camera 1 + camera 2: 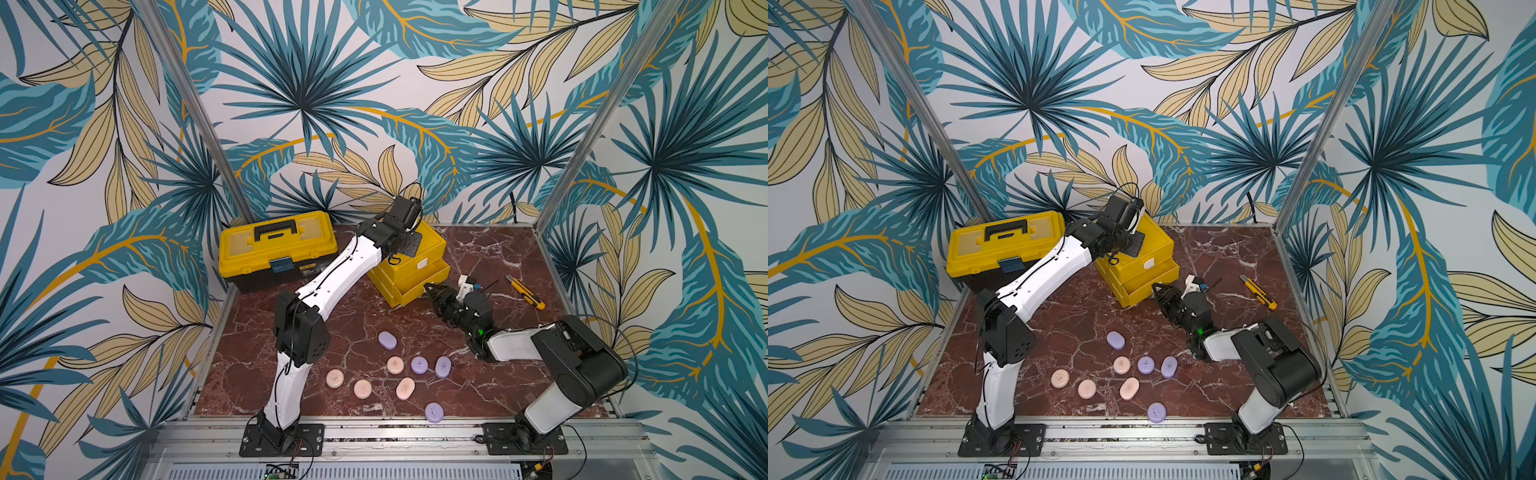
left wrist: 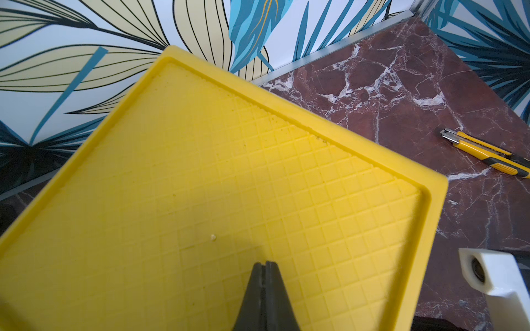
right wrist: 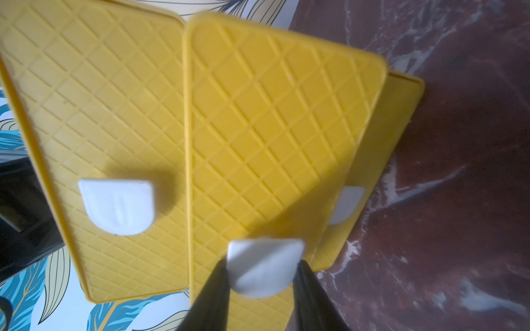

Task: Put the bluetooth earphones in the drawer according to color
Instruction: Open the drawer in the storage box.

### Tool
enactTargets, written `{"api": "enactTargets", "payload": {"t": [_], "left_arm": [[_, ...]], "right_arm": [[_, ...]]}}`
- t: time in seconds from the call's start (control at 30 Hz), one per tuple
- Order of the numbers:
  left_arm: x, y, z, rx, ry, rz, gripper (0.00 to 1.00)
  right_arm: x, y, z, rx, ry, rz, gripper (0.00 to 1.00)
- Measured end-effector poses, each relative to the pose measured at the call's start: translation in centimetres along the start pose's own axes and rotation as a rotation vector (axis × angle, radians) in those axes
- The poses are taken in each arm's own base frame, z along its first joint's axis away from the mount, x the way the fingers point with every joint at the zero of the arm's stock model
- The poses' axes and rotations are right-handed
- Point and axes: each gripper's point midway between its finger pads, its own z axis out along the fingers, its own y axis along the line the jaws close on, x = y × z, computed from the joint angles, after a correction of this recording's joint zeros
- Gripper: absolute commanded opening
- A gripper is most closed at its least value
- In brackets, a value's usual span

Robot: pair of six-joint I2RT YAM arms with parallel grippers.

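Drawer chest (image 1: 415,266) near table's (image 1: 498,374) back edge. Left gripper (image 2: 265,275) pressed together on chest top, likely bracing. Right gripper (image 3: 262,268) pinching middle drawer's (image 3: 272,129) white tab (image 3: 265,258). Step: opening the drawer. Next: straight pull. Pink and purple earphone cases (image 1: 419,364) lie near front edge.

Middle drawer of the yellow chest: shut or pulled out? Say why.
Partly pulled out: the middle drawer overlaps both neighbouring fronts in the right wrist view, and the right gripper grips its white tab.

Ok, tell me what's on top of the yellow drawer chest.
Only the left gripper, shut, tips at the chest's gridded top. In both top views the left arm covers part of it.
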Motion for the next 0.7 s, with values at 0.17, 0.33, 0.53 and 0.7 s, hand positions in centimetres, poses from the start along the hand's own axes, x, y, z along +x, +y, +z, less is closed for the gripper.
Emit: {"api": "enactTargets", "payload": {"t": [0.17,0.33,0.53,0.7], "left_arm": [[0.0,0.0,0.0,0.000,0.000,0.000,0.00],[0.0,0.0,0.0,0.000,0.000,0.000,0.00],[0.0,0.0,0.0,0.000,-0.001,0.000,0.00],[-0.1,0.0,0.0,0.000,0.003,0.000,0.00]], "right_arm": [[0.0,0.2,-2.0,0.023,-0.003,-0.018,0.35],[0.1,0.4,-3.4,0.052,0.001,-0.038,0.35],[0.3,-0.2,-4.7,0.093,0.012,-0.057,0.36],[0.6,-0.9,-5.4,0.121,0.020,-0.063,0.36]]}}
